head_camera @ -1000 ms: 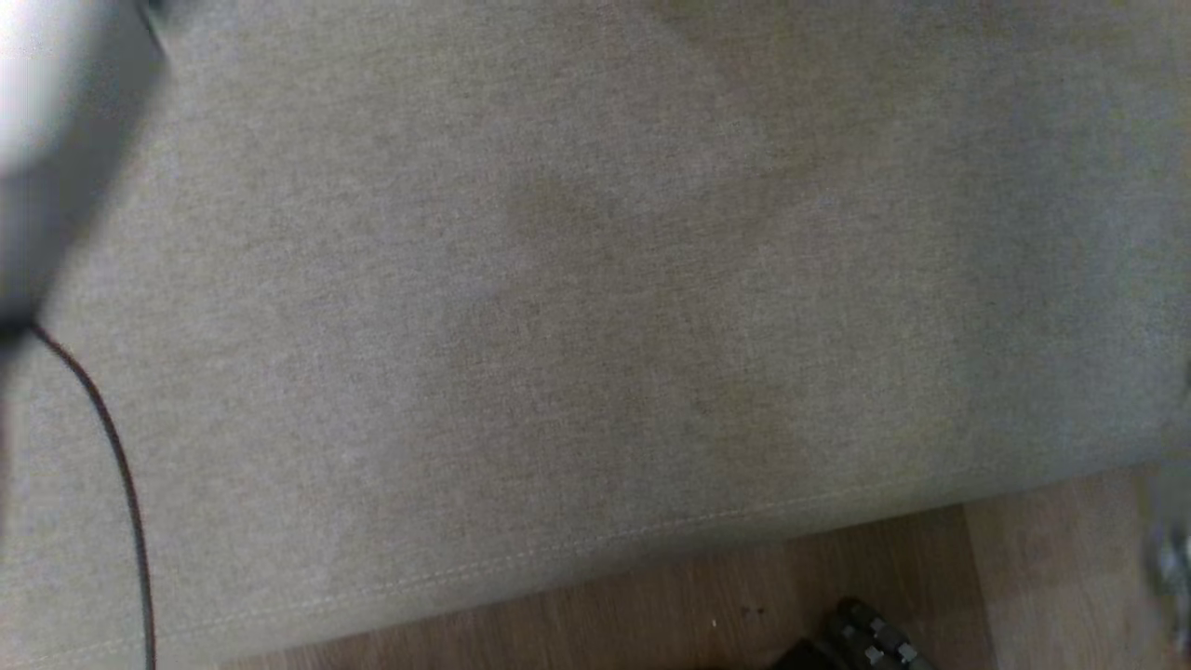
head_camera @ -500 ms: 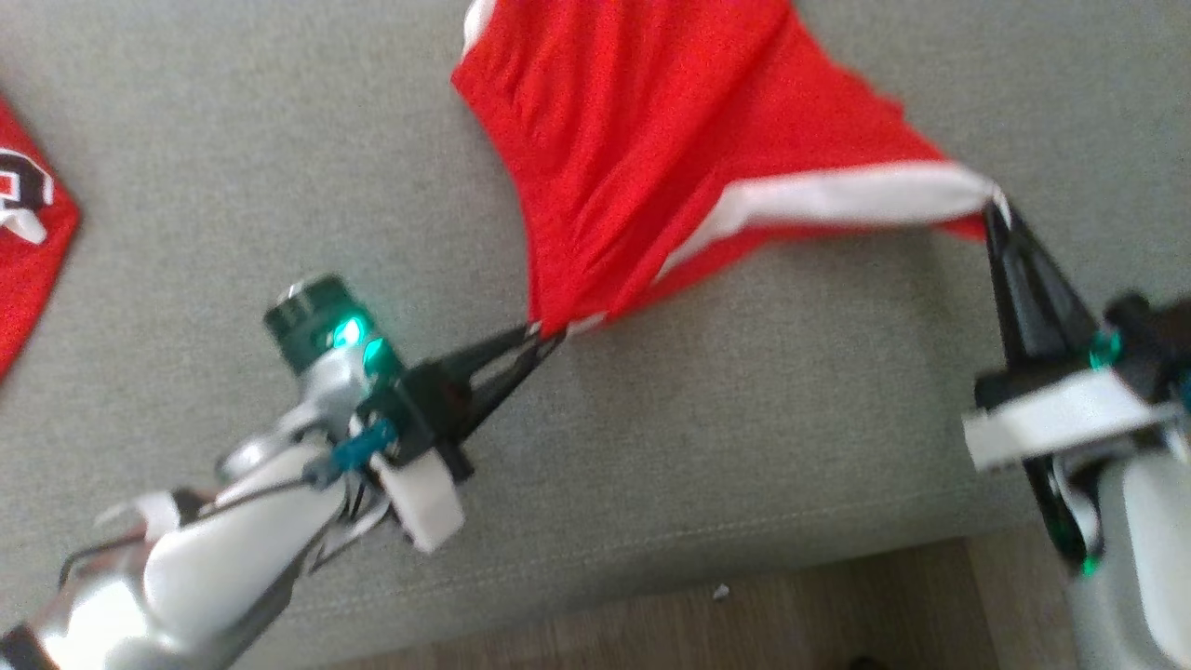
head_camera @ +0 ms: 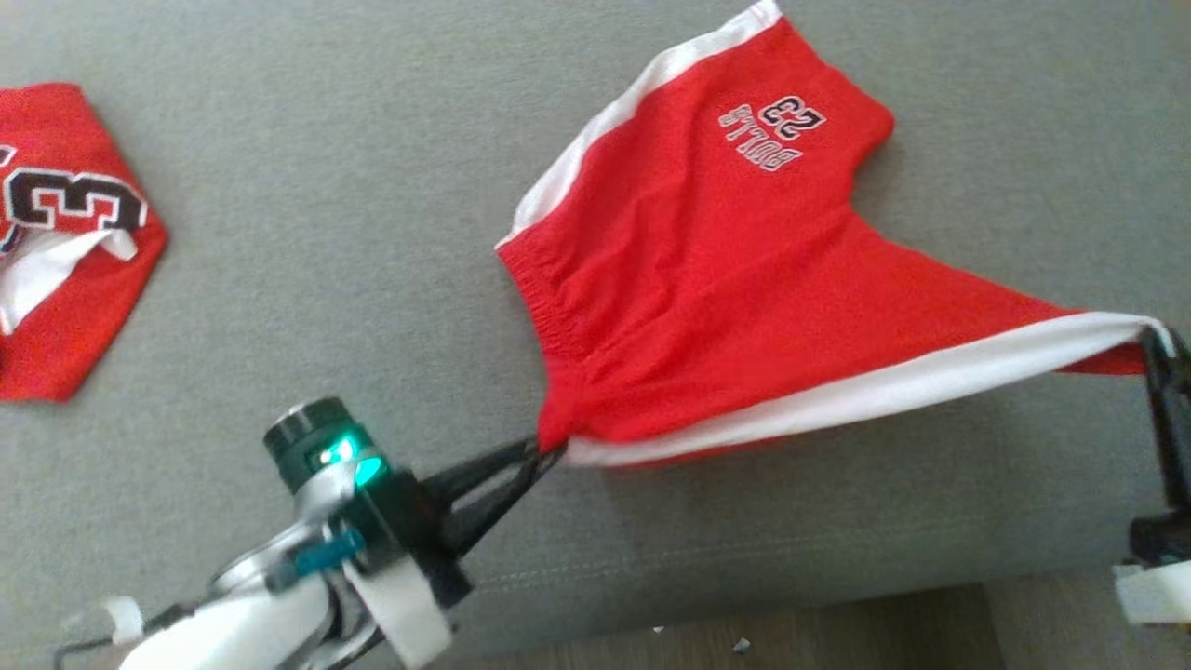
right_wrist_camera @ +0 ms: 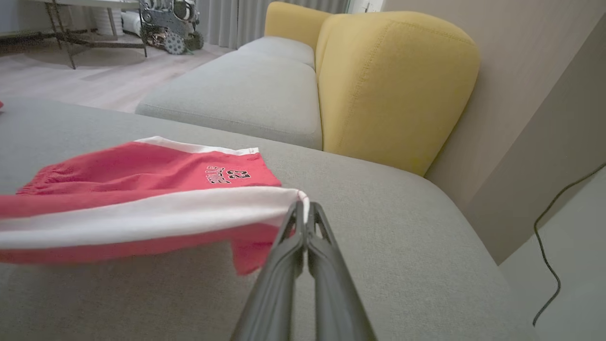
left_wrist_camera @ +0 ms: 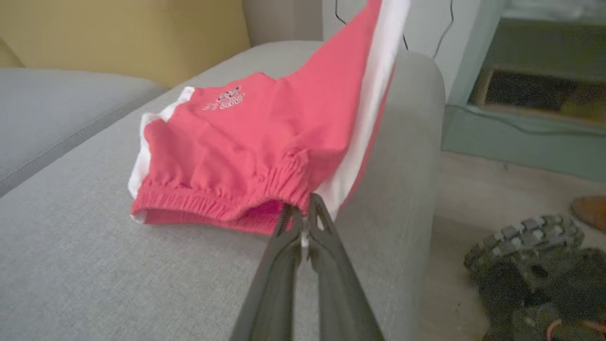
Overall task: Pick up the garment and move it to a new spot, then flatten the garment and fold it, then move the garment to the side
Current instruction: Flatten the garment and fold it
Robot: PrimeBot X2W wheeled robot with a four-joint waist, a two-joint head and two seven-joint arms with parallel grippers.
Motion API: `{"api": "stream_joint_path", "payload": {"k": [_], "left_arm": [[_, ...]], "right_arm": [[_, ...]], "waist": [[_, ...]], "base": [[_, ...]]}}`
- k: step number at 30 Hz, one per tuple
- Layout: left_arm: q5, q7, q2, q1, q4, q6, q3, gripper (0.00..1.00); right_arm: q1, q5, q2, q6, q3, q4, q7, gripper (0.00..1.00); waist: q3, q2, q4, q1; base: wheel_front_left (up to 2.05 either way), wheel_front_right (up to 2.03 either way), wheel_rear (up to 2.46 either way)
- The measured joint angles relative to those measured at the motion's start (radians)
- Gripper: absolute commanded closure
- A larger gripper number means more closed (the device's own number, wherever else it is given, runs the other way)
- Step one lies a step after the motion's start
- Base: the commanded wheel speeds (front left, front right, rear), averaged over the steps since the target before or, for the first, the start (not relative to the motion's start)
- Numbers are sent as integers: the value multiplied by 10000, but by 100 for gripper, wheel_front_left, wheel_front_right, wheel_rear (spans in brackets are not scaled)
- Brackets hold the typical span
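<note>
The garment (head_camera: 707, 307) is a pair of red shorts with white side stripes and a small number print, stretched over the grey sofa seat (head_camera: 326, 279). My left gripper (head_camera: 549, 451) is shut on the waistband corner near the seat's front edge; the left wrist view shows its tips (left_wrist_camera: 303, 215) pinching the elastic hem of the garment (left_wrist_camera: 246, 142). My right gripper (head_camera: 1158, 340) is shut on the far end of the white stripe, holding it raised. In the right wrist view, its fingers (right_wrist_camera: 303, 213) clamp the striped corner of the garment (right_wrist_camera: 142, 203).
A second red jersey piece (head_camera: 65, 242) with black numbers lies at the left of the seat. Wooden floor (head_camera: 837, 633) runs along the front edge. Yellow cushions (right_wrist_camera: 393, 85) stand behind, and a dark wheeled machine (left_wrist_camera: 530, 265) sits on the floor.
My arms have moved in, bringing the shorts and both grippers into view. Since half a second ago the shorts lie more spread out, with the printed leg now visible.
</note>
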Motion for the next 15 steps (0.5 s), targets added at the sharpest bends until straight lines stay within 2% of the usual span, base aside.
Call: {"api": "stream_joint_path", "payload": {"k": [1, 2, 6, 15], "left_arm": [[0, 0, 0, 0, 0, 0, 0, 100], [-453, -2, -173, 22, -123, 65, 217, 100], [-1862, -8, -1087, -57, -303, 58, 872, 100], [-3776, 560, -2986, -1843, 1651, -127, 1590, 100]], "right_arm": [[0, 0, 0, 0, 0, 0, 0, 100], [9, -4, 4, 0, -136, -38, 146, 100], [-534, 115, 105, 0, -353, 309, 591, 100], [-4368, 153, -619, 0, 12, 3141, 2157, 100]], "waist": [[0, 0, 0, 0], [25, 0, 72, 0], [234, 0, 335, 0], [1024, -1, 930, 0]], "base": [[0, 0, 0], [0, 0, 0], [0, 0, 0], [0, 0, 0]]}}
